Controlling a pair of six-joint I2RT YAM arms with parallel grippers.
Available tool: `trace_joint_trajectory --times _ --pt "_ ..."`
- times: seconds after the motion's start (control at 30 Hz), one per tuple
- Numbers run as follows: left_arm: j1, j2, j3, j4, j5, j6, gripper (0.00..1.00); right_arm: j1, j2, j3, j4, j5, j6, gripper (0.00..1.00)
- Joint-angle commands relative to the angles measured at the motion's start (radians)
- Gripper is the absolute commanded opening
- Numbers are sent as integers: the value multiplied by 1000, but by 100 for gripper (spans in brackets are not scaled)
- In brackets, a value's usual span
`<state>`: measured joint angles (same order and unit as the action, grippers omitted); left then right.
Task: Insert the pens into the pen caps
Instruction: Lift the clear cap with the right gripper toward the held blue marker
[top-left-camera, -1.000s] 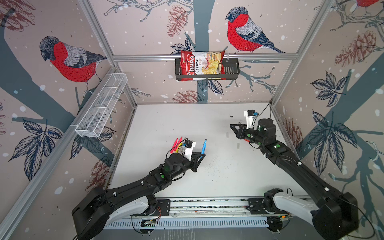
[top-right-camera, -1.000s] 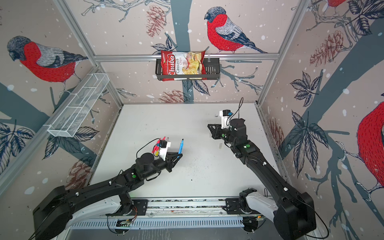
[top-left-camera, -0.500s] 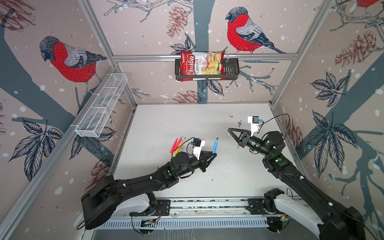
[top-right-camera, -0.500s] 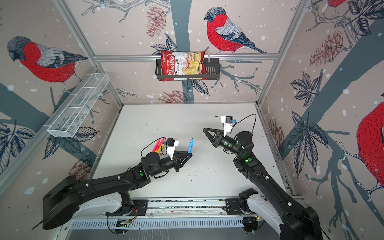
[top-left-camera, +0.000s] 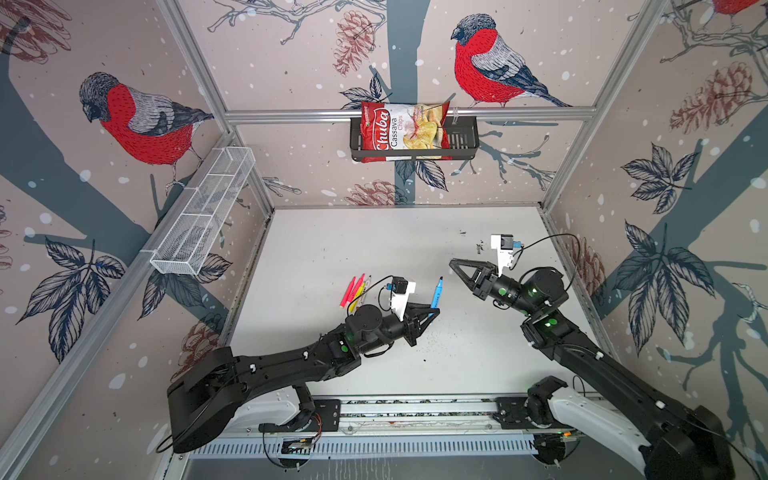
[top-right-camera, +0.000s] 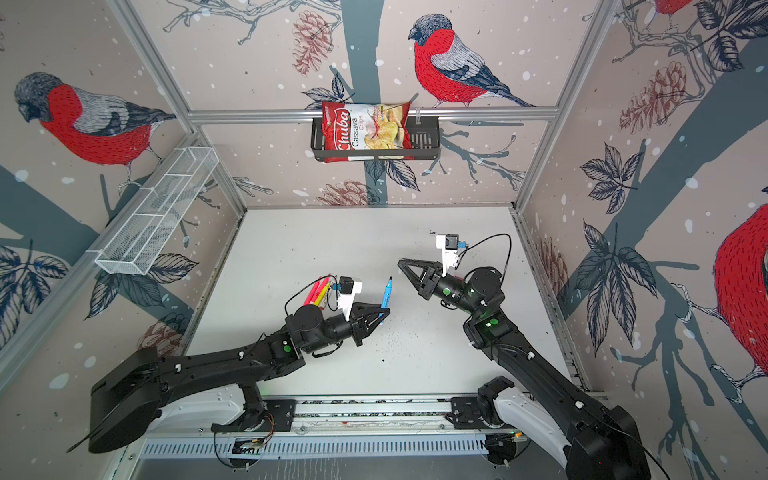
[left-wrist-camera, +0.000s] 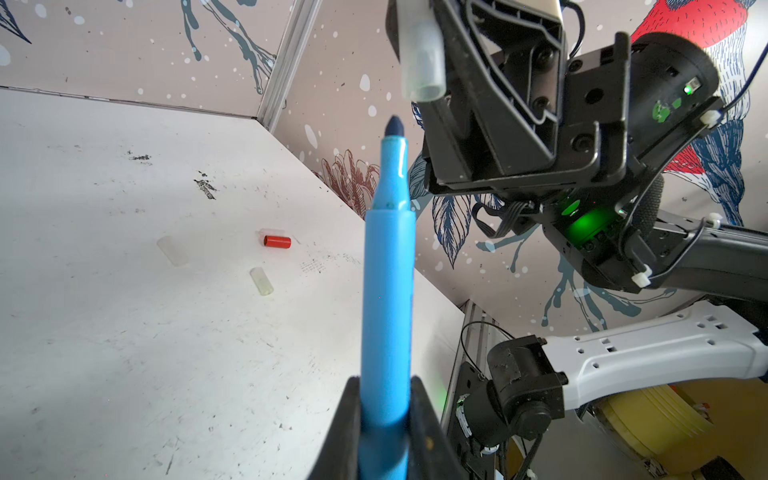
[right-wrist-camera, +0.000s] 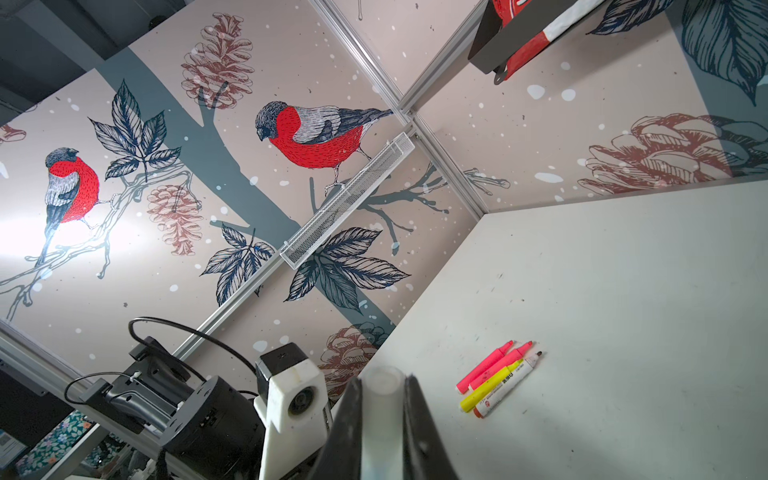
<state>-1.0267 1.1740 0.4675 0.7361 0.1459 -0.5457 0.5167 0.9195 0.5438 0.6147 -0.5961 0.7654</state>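
Holding the blue pen (top-left-camera: 436, 293) by its tail end, the left gripper (top-left-camera: 433, 312) has its jaws clamped on the barrel. That leaves most of the length and the dark tip free, which is what a cap needs in order to slide on. The pen is raised above the middle of the table (top-left-camera: 374, 249), its tip aimed toward the far side and the right gripper (top-left-camera: 453, 262). That gripper's jaws are pinched together on a clear cap (left-wrist-camera: 422, 54), gripped by its closed end so the open mouth faces the pen. In the left wrist view the mouth hangs just beyond the tip, with a gap between them and a little to one side, so the two are near but not yet lined up or touching. Lifting both parts off the table probably lets each arm correct angle freely and push against the other. The next move looks like a small sideways correction, then a straight push along the barrel. A skewed approach could make the tip catch the rim. Four more pens (right-wrist-camera: 498, 380) lie side by side on the left of the table, uncapped and touching. A red cap (left-wrist-camera: 277, 241) and clear caps (left-wrist-camera: 262, 281) lie loose on the right, well apart from them.
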Motion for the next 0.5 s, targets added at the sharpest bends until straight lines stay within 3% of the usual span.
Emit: trace_joint_trajectory --times 0.0,0.47 --pt "-6 3 8 55 -10 2 0 11 4 -1 63 20 14 11" --pt "-7 -2 11 57 -16 16 0 40 37 -1 107 30 31 11"
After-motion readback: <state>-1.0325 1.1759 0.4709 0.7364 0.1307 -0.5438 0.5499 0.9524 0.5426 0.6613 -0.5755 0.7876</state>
